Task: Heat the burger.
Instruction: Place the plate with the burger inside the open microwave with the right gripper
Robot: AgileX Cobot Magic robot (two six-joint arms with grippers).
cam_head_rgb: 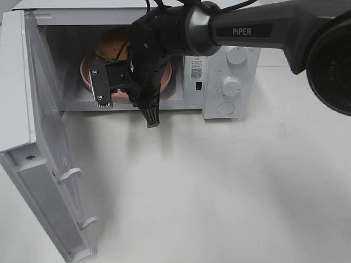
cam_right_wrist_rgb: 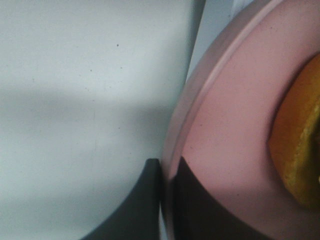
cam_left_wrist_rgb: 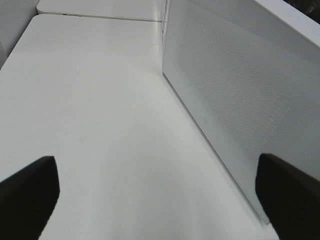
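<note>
The burger (cam_head_rgb: 112, 44) sits on a round pink plate (cam_head_rgb: 88, 74) inside the open white microwave (cam_head_rgb: 241, 98). My right arm (cam_head_rgb: 241, 30) reaches in from the right, and its dark wrist covers the plate's right part. Up close, the right gripper (cam_right_wrist_rgb: 167, 165) is shut on the plate (cam_right_wrist_rgb: 225, 125) at its rim, one finger inside and one outside. The burger's brown bun (cam_right_wrist_rgb: 300, 150) lies just beyond. My left gripper (cam_left_wrist_rgb: 155, 157) stands wide open over bare table, holding nothing.
The microwave door (cam_head_rgb: 49, 137) swings far out to the front left, its handle side near the table's front. A white perforated panel (cam_left_wrist_rgb: 240, 100) runs close beside the left gripper. Two knobs (cam_head_rgb: 233, 85) are on the microwave's right panel. White tabletop (cam_head_rgb: 219, 192) spreads in front.
</note>
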